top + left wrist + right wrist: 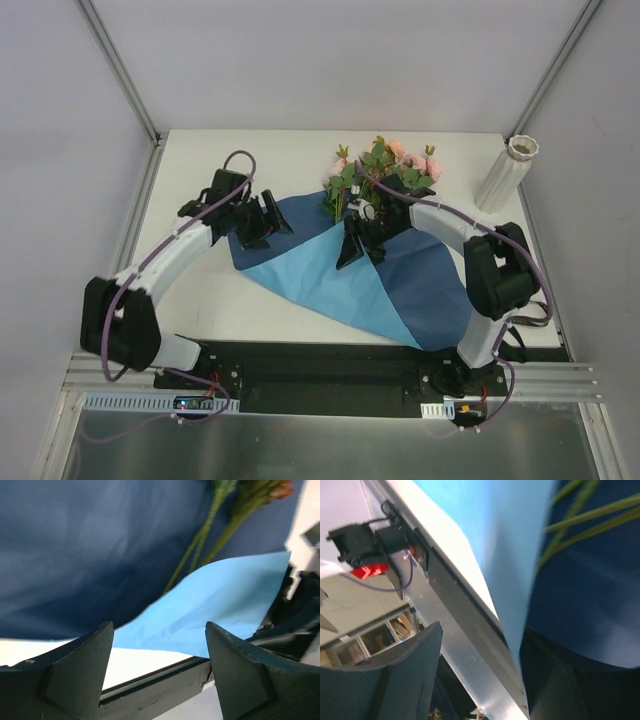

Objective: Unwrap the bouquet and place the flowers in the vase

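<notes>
Flowers [385, 165] lie at the upper centre of the top view, blooms toward the far edge of the surface [225, 300] and stems running down onto the opened blue paper [420, 285], which spreads across the middle of the frame. The vase [505, 175] is at the upper right, well apart from the blooms. Your left gripper [265, 220] sits at the paper's left edge. Your right gripper [358, 245] hangs over the sheet just below the leaves.

In the left wrist view, the left gripper [159, 630] stands wide with nothing between its jaws. A light-blue flap of the paper lifts beyond it, and thin green stems [200, 540] cross the dark sheet at the upper right.

In the right wrist view, the right gripper [482, 630] also has its jaws apart. The paper's [505, 530] light edge runs down close to the right-hand finger, but I see no pinch on it. The stems [590, 515] show at the upper right.

Expect the bunch to be light and floppy. The stems look thin and probably bend, the blooms would crush easily, and loose stems may fan apart once lifted. I would take hold low on the gathered stems, below the leaves, never on the heads. The paper is thin and slick, so watch that a jaw does not catch it along with the stems.
</notes>
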Motion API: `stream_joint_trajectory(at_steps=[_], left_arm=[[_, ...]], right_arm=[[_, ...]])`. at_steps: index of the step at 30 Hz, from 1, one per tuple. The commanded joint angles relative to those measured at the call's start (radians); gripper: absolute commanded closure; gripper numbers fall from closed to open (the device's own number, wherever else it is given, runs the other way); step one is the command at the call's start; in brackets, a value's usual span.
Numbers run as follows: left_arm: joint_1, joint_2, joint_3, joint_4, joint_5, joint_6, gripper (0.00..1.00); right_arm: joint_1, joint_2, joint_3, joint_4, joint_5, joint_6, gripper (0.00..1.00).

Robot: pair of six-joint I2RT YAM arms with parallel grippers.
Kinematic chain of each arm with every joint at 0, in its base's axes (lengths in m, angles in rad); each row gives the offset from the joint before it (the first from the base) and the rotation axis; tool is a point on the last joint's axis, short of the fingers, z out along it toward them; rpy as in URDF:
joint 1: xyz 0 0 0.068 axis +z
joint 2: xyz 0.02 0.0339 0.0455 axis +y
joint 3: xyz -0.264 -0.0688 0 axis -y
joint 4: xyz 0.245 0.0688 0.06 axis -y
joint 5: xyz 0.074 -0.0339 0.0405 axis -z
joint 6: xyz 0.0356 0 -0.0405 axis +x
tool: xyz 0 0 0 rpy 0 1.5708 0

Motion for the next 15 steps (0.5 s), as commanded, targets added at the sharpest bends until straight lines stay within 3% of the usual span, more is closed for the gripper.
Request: stream_joint_trajectory(at_steps=[1,9,15], left_arm=[[0.009,-0.262,-0.002,-0.129,-0.124,0.019,0.26],[0.013,-0.479,0.087,-0.314,-0.280,-0.021,0.23],[0.015,-0.563,0.056,-0.350,-0.230,-0.091,0.21]], right_arm=[[0.096,-0.176,-0.011,-0.093,0.011,-0.040,0.36],[0.363,-0.341,-0.046,-0.188,0.045,-0.102,0.26],[0.584,-0.370,-0.033,-0.251,0.138,-0.156,0.20]])
